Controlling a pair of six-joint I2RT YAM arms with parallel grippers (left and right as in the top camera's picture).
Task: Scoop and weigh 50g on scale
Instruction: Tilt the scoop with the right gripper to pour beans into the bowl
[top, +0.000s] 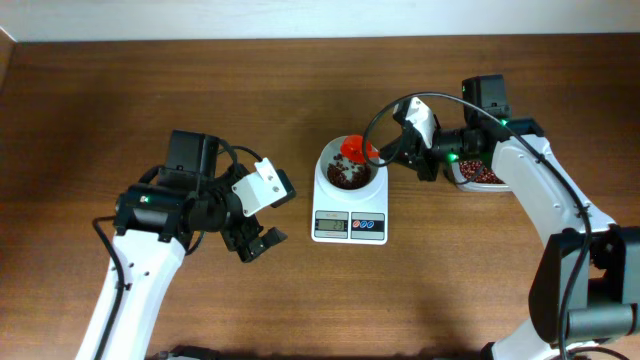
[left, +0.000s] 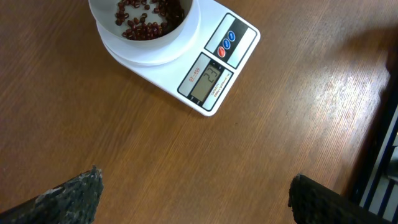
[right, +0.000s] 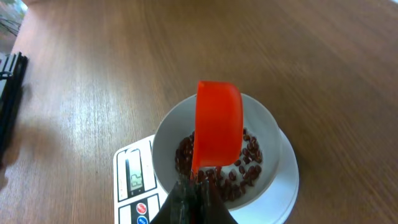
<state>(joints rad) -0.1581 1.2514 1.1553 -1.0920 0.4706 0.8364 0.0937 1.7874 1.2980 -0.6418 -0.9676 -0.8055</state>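
Note:
The white scale (top: 350, 212) stands mid-table, and the round bowl (top: 349, 172) on top holds a thin layer of dark red-brown beans (top: 346, 177). My right gripper (top: 398, 152) is shut on the handle of an orange-red scoop (top: 354, 150), which is tipped over the bowl's far rim. In the right wrist view the scoop (right: 217, 127) hangs over the beans (right: 250, 167), with the shut gripper (right: 194, 188) below it. My left gripper (top: 256, 241) stands open over bare table, left of the scale. Its fingers (left: 73, 196) are wide apart, and the scale (left: 214, 59) lies beyond them.
A clear tub (top: 478, 174) with more beans sits right of the scale, under my right arm. The scale's display (left: 206, 80) is lit and faces the table's front edge. The wooden table (top: 300, 300) runs to a light wall at the back.

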